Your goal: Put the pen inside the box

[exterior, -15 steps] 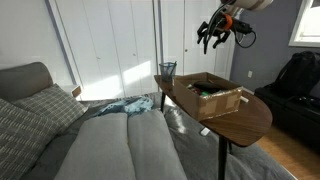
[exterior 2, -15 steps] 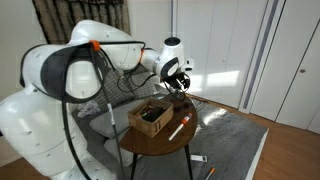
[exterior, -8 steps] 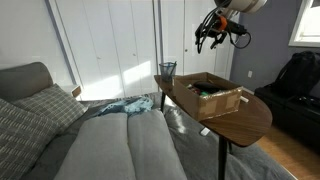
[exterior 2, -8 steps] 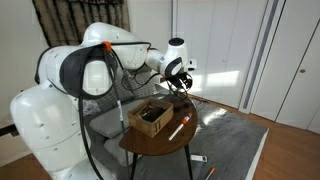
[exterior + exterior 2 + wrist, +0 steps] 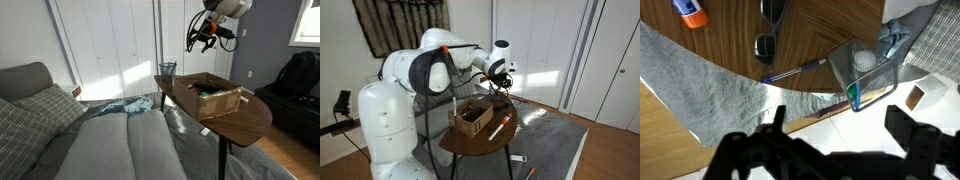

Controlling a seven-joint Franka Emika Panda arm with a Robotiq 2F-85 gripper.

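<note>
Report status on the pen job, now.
Gripper open, empty, high above the wooden table. Slim dark pen flat on it, outside the shallow light-brown cardboard box. Mesh pencil cup close at one end.

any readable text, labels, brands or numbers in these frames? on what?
No text can be read.
Box: no print visible in either exterior view.
Orange-and-blue thing at the edge of the wrist view: has a label, too blurred to read.
Pen and pencil cup: no markings visible.
</note>
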